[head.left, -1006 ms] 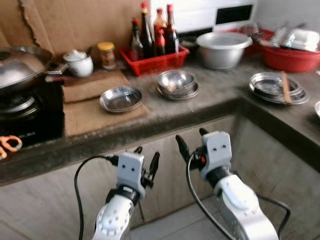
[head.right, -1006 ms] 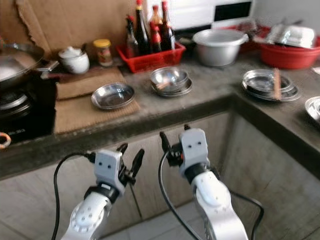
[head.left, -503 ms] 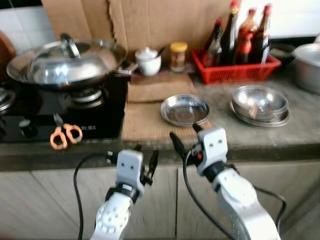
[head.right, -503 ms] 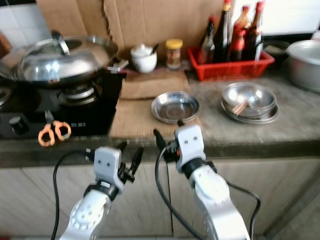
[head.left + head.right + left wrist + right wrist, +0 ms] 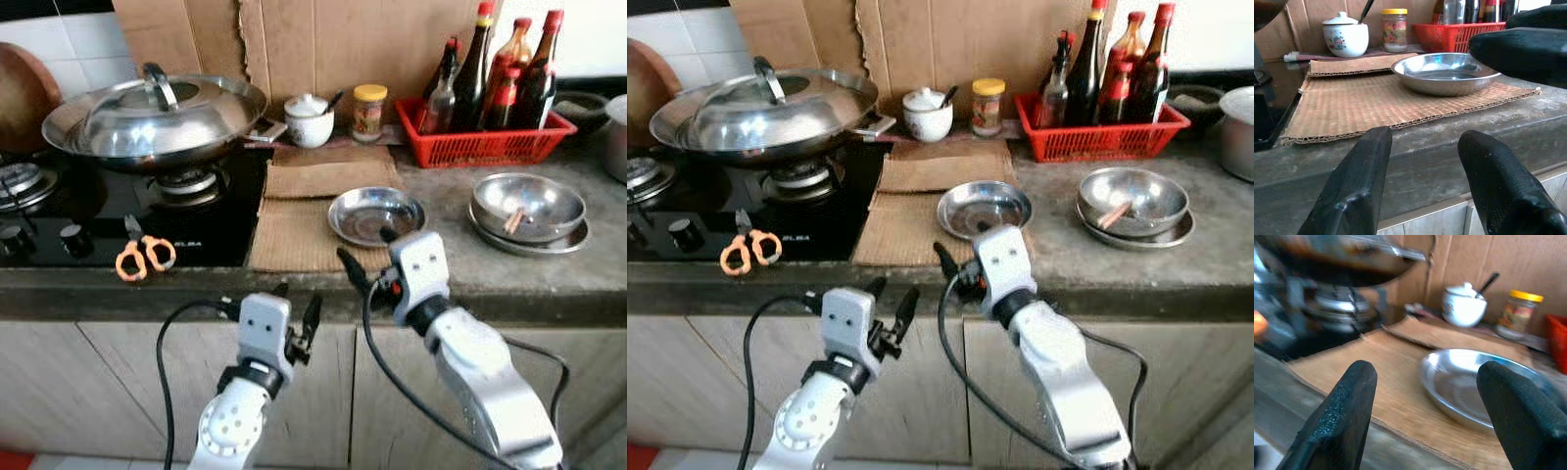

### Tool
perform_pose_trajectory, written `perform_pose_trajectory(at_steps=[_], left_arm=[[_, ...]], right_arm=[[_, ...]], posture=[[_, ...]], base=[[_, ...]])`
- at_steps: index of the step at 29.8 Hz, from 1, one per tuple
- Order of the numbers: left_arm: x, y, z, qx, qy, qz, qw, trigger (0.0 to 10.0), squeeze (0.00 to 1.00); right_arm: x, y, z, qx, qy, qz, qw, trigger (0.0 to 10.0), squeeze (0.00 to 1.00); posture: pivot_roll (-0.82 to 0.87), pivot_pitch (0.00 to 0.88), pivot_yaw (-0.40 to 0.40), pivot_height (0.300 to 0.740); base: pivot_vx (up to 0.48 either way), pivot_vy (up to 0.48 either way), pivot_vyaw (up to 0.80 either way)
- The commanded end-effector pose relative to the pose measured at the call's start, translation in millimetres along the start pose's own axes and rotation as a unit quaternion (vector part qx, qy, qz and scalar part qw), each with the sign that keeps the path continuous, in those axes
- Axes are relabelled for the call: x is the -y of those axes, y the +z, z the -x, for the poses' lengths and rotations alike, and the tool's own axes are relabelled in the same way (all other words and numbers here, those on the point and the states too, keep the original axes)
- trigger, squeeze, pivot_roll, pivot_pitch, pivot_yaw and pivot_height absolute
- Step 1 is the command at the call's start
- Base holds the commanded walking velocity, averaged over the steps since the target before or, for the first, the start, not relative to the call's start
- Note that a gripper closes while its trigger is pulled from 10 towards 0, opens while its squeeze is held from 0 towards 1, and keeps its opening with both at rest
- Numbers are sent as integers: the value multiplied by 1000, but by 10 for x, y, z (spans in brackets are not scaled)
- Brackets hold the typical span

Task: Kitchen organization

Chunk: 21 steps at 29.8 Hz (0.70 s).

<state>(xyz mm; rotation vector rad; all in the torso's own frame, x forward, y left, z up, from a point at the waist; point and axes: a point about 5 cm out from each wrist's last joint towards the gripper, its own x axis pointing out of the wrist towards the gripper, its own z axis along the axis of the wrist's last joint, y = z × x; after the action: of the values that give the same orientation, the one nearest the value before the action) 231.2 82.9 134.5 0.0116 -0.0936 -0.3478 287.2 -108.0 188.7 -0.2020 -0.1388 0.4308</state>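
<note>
Steel dish (image 5: 376,214) sits near counter edge (image 5: 196,304), right claw (image 5: 364,257) spread before it

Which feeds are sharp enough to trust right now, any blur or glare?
Left eye view: sharp, with glare on the wok lid. Left wrist view: cardboard mat crisp, near fingers soft. Right wrist view: blurred throughout, steel plate smeared.

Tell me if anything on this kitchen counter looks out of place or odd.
The orange-handled scissors lie on the black stove top by its knobs, an odd spot beside a burner. The cardboard backing on the wall is torn along its edge. A stick-like utensil sits in the stacked steel bowls. Nothing is spilled.
</note>
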Motion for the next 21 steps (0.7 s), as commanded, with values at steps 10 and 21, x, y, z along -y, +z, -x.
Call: perform_pose_trajectory(at_steps=[10, 21], left_arm=[[-15, 15, 35, 2, 16, -1, 1000, 10000, 0], [6, 14, 50, 1, 19, 2, 1000, 10000, 0]], right_arm=[[94, -43, -397, -72, 75, 67, 992, 10000, 0], [205, 134, -693, -96, 99, 120, 983, 10000, 0]], posture=[[52, 53, -8, 740], [52, 63, -20, 740]], base=[[0, 0, 0], [0, 0, 0]])
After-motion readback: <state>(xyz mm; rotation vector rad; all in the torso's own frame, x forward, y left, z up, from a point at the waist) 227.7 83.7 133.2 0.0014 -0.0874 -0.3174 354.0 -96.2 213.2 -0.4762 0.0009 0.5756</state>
